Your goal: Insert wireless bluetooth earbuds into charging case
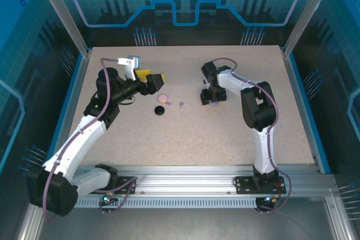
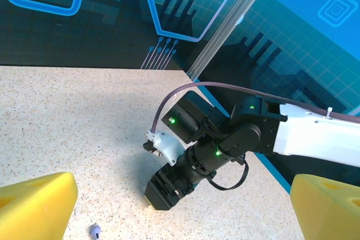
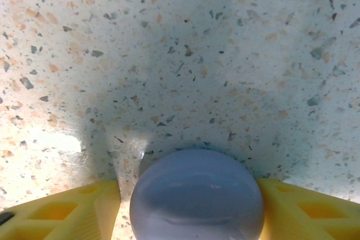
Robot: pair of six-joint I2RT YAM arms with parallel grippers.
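Note:
A round lavender charging case (image 3: 197, 195) rests on the speckled table between the yellow fingers of my right gripper (image 3: 189, 190). The right finger (image 3: 281, 206) meets the case, while a thin gap remains beside the left finger (image 3: 84, 206). From above, this gripper (image 1: 212, 97) points down over the lavender case (image 1: 213, 104). Two tiny lavender earbuds lie on the table, and one appears as the earbud (image 2: 95, 230) near the bottom edge of the left wrist view. My left gripper (image 1: 152, 78) hovers wide open above the table, holding nothing.
A pink round case (image 1: 163, 98) and a black round case (image 1: 160, 109) sit close together left of the earbuds. The table (image 1: 225, 139) has a blue raised edge and metal posts at its corners. The right arm's forearm (image 2: 315, 139) crosses the left wrist view.

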